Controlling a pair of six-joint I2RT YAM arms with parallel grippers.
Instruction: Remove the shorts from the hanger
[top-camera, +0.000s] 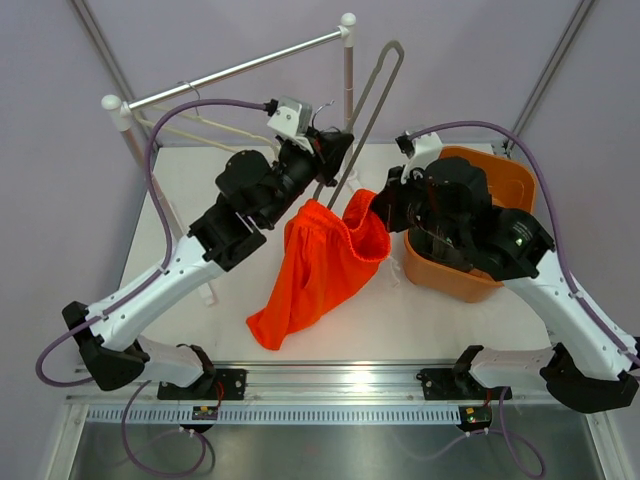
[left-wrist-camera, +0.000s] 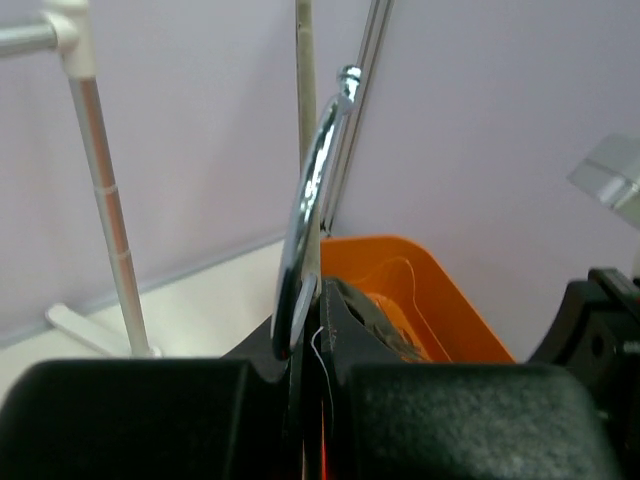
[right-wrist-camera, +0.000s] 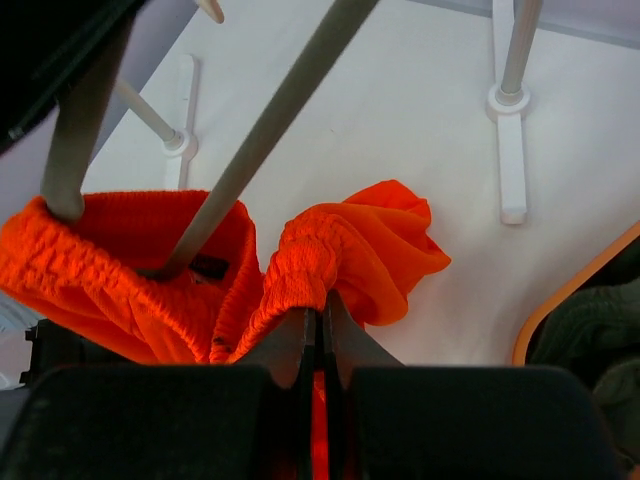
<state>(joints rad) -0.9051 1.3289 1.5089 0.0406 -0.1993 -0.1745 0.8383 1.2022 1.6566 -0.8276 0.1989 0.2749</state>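
Observation:
The bright orange shorts (top-camera: 318, 268) hang over the table, one leg trailing down. The thin grey hanger (top-camera: 372, 105) slants up from the waistband; in the right wrist view its two grey bars (right-wrist-camera: 262, 128) run down into the open waist (right-wrist-camera: 130, 250). My left gripper (top-camera: 333, 150) is shut on the hanger's metal hook (left-wrist-camera: 305, 200), clamped between its fingers (left-wrist-camera: 345, 315). My right gripper (top-camera: 388, 208) is shut on the gathered waistband (right-wrist-camera: 310, 265) at the right side, beside the hanger bars.
An orange basket (top-camera: 515, 185) with dark clothes stands at the right, under my right arm. A white clothes rack with a metal rail (top-camera: 240, 70) and posts stands at the back left. A cream hanger (top-camera: 205, 128) hangs from the rail.

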